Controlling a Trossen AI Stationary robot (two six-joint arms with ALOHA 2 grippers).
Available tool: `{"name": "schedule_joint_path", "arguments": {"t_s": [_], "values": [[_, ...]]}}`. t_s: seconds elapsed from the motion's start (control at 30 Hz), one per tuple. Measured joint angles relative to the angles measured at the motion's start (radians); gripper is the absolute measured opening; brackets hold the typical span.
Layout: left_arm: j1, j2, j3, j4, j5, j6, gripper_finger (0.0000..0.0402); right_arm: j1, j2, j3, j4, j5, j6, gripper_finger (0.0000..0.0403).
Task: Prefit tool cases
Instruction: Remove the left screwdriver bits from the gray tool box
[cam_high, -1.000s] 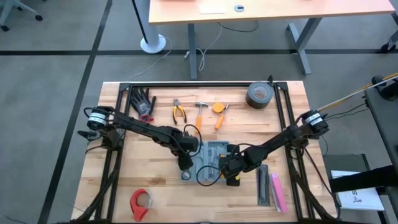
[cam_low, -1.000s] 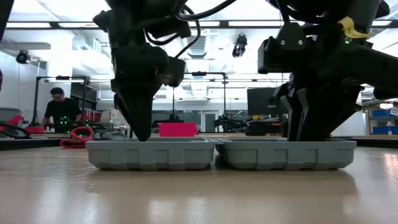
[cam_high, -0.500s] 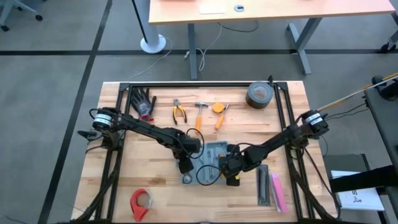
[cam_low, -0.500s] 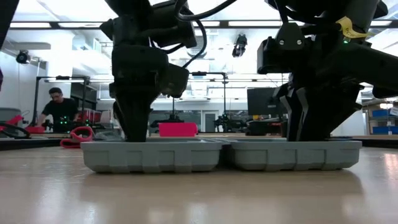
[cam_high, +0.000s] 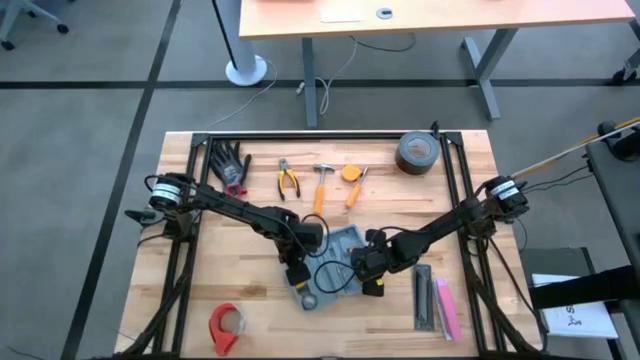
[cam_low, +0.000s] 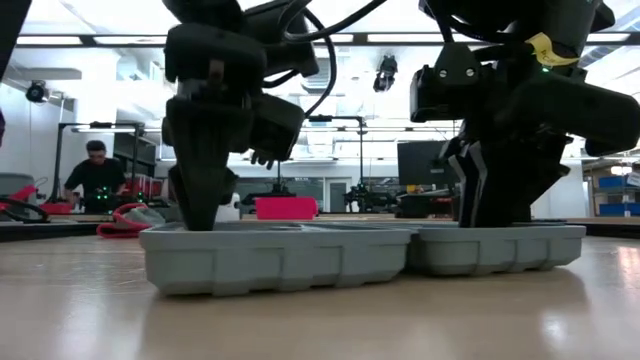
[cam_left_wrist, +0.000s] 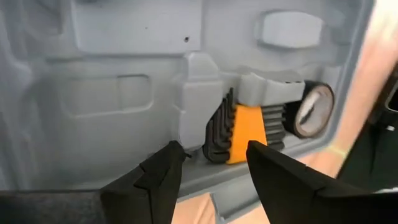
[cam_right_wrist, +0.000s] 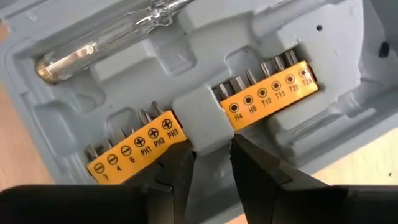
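Two grippers: both down in the open tool case (cam_high: 335, 262) at mid-table.
Left gripper (cam_left_wrist: 208, 163): fingers parted, nothing between them, beside hex keys (cam_left_wrist: 219, 127).
Right gripper (cam_right_wrist: 210, 163): fingers narrowly apart, straddling the grey divider between the bit holders.
Table (cam_high: 250, 215): wooden.
Room: a person (cam_low: 97, 172) far behind.

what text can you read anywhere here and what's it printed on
"PH1", "PH2", "PH3": on the orange bit holder strip in the grey moulded plastic case tray.
"H4", "H6", "T10", "T15", "T20": on the second orange bit holder strip.
Other strip markings: "3", "4", "6" on the first, "T25" on the second.
The round tape measure's face: blurred.
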Motion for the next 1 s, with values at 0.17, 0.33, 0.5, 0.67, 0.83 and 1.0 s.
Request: {"name": "schedule_joint_path", "arguments": {"t_s": [0.17, 0.33, 0.5, 0.67, 0.83, 1.0], "values": [[0.0, 0.0, 0.001, 0.004, 0.02, -0.001, 0.018, -0.007, 0.0, -0.001, 0.0, 0.029, 0.014, 0.0082], [0.0, -0.002, 0.004, -0.025, -0.05, 0.012, 0.0179, -0.016, 0.002, -0.002, 0.007, 0.097, 0.012, 0.0076], [0.0, -0.018, 0.004, -0.069, -0.164, 0.043, 0.018, -0.022, -0.003, -0.002, -0.008, 0.097, -0.004, 0.0085], [0.001, -0.069, 0.005, -0.075, -0.206, 0.062, 0.0173, -0.022, -0.037, -0.003, -0.058, 0.097, -0.033, 0.0096], [0.001, -0.145, 0.009, -0.125, -0.235, 0.061, 0.0169, -0.021, -0.087, -0.003, -0.055, 0.096, -0.062, 0.0104], [-0.003, -0.185, 0.009, -0.24, -0.321, 0.039, 0.0172, -0.02, -0.118, -0.002, -0.046, 0.095, -0.085, 0.0104]]}}
